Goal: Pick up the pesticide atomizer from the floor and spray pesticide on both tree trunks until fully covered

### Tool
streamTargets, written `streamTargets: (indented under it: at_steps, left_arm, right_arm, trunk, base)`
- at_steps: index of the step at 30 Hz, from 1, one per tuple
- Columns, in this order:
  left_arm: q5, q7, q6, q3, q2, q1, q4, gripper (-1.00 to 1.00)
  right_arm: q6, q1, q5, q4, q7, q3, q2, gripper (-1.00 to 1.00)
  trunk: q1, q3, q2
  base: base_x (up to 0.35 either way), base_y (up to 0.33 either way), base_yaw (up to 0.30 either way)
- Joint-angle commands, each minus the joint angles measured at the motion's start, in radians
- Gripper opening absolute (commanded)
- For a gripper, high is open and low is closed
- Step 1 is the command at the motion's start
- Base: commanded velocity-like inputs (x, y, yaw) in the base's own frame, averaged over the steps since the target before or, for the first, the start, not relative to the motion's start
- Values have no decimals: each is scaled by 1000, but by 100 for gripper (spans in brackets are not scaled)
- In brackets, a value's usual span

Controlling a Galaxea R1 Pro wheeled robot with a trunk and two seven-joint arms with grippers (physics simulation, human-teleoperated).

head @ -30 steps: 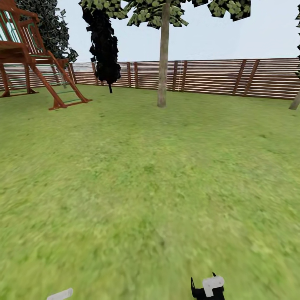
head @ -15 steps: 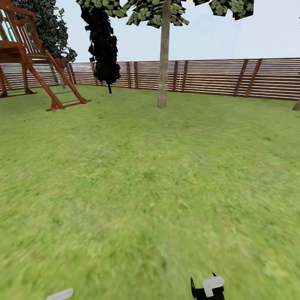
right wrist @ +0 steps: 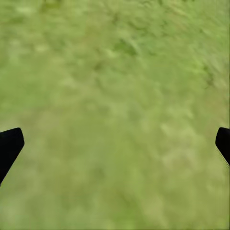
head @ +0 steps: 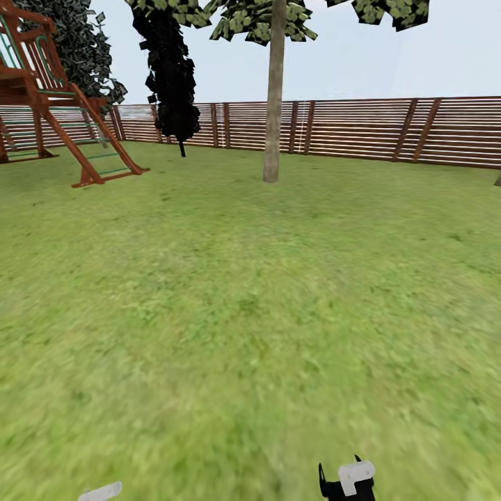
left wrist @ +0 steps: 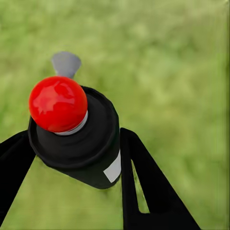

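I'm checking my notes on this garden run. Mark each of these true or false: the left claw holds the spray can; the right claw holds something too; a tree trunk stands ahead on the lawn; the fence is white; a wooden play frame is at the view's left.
1. The left claw holds the spray can. True: its fingers sit against the black can with the red top.
2. The right claw holds something too. False: it is open over grass.
3. A tree trunk stands ahead on the lawn. True.
4. The fence is white. False: it is brown wooden slats.
5. A wooden play frame is at the head view's left. True.
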Motion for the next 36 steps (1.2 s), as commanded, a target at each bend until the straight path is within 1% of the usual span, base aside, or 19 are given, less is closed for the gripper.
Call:
streamTargets:
  at_steps: [1, 36]
  left_arm:
    - [1, 0, 0, 0, 0, 0, 0, -100]
    - [-1, 0, 0, -1, 0, 0, 0, -100]
  right_arm:
    - [0, 0, 0, 0, 0, 0, 0, 100]
    - [0, 0, 0, 0, 0, 0, 0, 100]
  trunk:
    - [0, 0, 0]
    - [0, 0, 0]
  base:
    - [340, 0, 0]
    - [340, 0, 0]
